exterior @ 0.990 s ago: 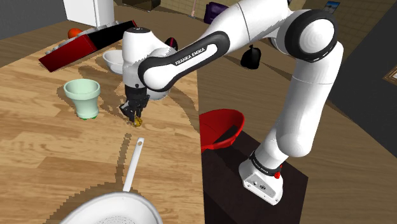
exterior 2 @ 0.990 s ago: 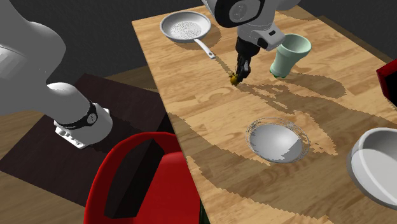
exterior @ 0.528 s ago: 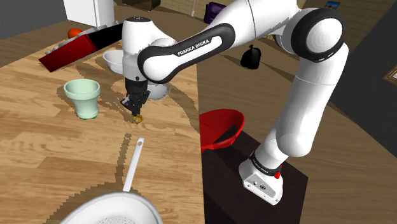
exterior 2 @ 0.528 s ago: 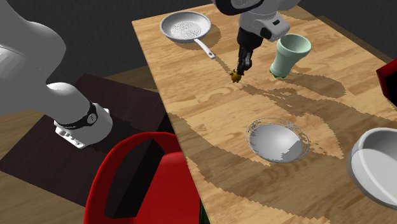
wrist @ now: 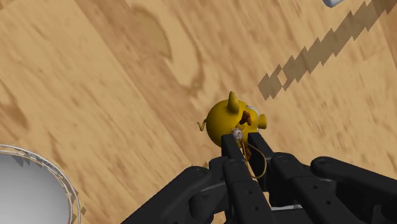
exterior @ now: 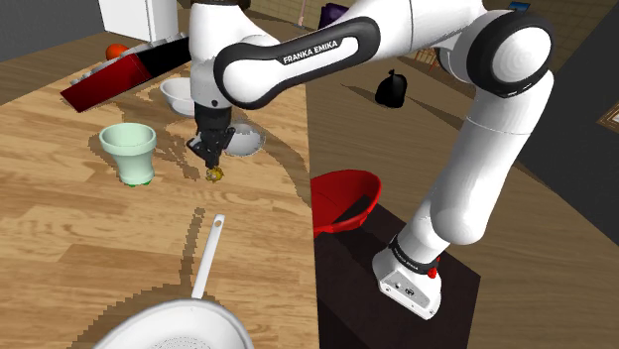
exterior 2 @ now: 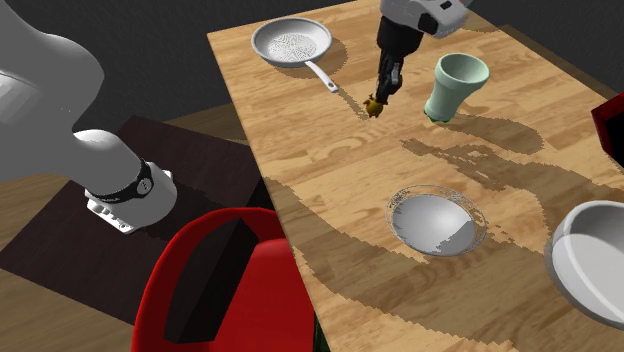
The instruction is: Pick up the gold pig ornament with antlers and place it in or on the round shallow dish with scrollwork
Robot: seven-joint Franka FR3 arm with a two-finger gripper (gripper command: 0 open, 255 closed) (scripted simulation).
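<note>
A: Gripper (wrist: 243,139) state?
B: Fingers nearly closed and pinched on the top of the gold pig (wrist: 230,118), right at the thin wire loop. The pig hangs straight under the tips, round body down. It looks clear of the wood table (exterior 2: 300,150), though that's hard to be sure of.
A: Where is it in the frame?
B: Upper middle of the second exterior view, between the pan (exterior 2: 292,42) and the pale green cup (exterior 2: 455,85).
A: And the dish (exterior 2: 395,205)?
B: Lower right of that frame, well apart from the gripper, with bare wood between them. The carry would run down and to the right, and I'd judge the cup sits off that line.
A: Shapes and materials?
B: The pig is glossy gold-yellow and ball-shaped, with small pointed nubs on top. It has no real long axis, so hanging by the loop it could swing. The dish is a shallow grey-white round with a lacy scrolled rim. It's a wide, low target, so a drop from above should work.
</note>
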